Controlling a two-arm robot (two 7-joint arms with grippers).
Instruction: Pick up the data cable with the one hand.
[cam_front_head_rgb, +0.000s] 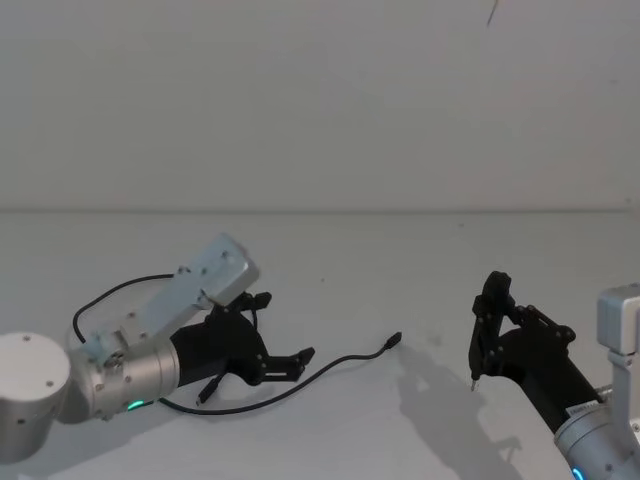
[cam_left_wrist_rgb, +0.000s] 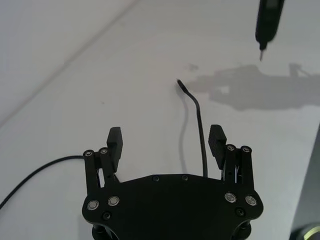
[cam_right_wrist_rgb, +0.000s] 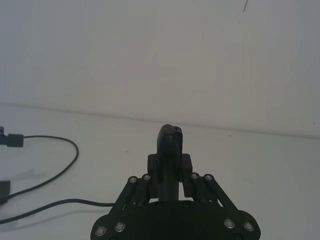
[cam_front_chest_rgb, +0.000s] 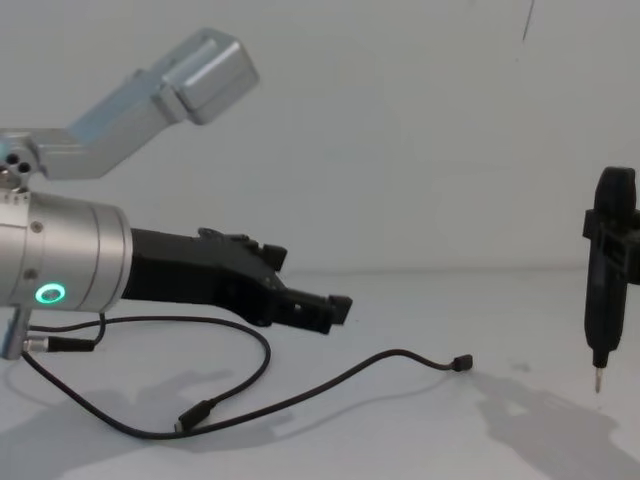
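The left gripper, at the lower left of the head view, hangs with fingers spread wide — empty — above the data cable, which lies curved on the white table. At lower right, the right gripper clamps a narrow black tool.

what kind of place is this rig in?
Probably a robot lab test bench: white table against a plain white wall, a data cable lying near the open left tool, right tool gripping a thin-tipped black probe.
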